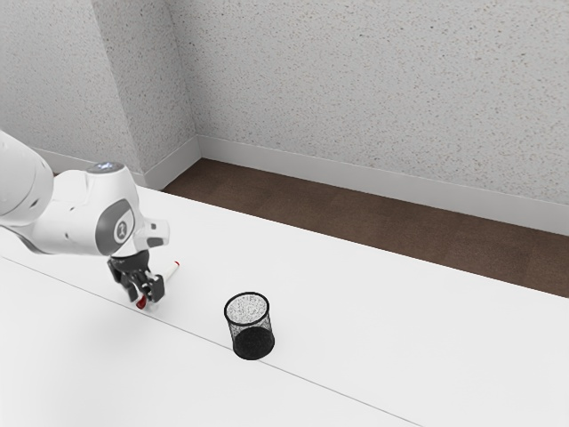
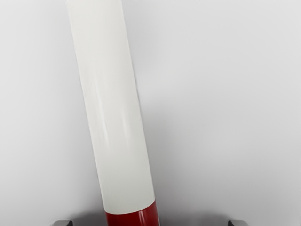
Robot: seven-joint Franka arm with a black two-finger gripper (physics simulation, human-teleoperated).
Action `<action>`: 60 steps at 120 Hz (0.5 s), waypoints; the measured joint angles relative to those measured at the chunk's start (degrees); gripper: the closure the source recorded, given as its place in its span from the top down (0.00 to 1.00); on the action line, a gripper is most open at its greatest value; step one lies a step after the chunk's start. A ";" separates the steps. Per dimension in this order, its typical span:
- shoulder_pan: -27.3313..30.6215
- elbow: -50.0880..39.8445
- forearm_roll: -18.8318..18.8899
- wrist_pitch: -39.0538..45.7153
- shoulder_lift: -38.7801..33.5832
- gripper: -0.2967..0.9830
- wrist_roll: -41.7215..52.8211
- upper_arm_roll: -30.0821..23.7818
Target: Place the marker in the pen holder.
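One white arm [image 1: 76,213] enters at the left edge of the exterior view, its rear part cut off by the frame. The black gripper [image 1: 145,292] hangs at its end, left of centre, low over the table [image 1: 400,311]. It is released: in the wrist view the tips, mostly cropped away, stand well apart, one on each side of the marker [image 2: 115,108] and touching neither flank. The marker lies on the table under the gripper, slanting; in the exterior view a finger hides part of its white barrel, while a red end peeks out below and a small red tip shows up and to the right. In the wrist view both its ends run out of the frame.

Right of the gripper, well apart from it and just below the middle of the exterior view, the pen holder [image 1: 252,326] stands upright, black mesh with a dark base; the mesh blurs what lies behind it. A thin grey seam crosses the white tabletop from the left edge towards the lower right, passing at the holder's base. Beyond the table, a speckled pale wall [image 1: 356,89] juts forward at the upper left, then stretches right above a light baseboard [image 1: 373,182] and brown floor [image 1: 356,218].
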 joint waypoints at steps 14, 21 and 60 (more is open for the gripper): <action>0.01 0.85 0.00 0.01 0.09 0.50 0.26 -0.83; 0.04 1.11 0.00 0.01 0.09 0.49 0.37 -0.99; 0.98 1.77 0.03 -0.04 1.08 0.46 0.88 -1.07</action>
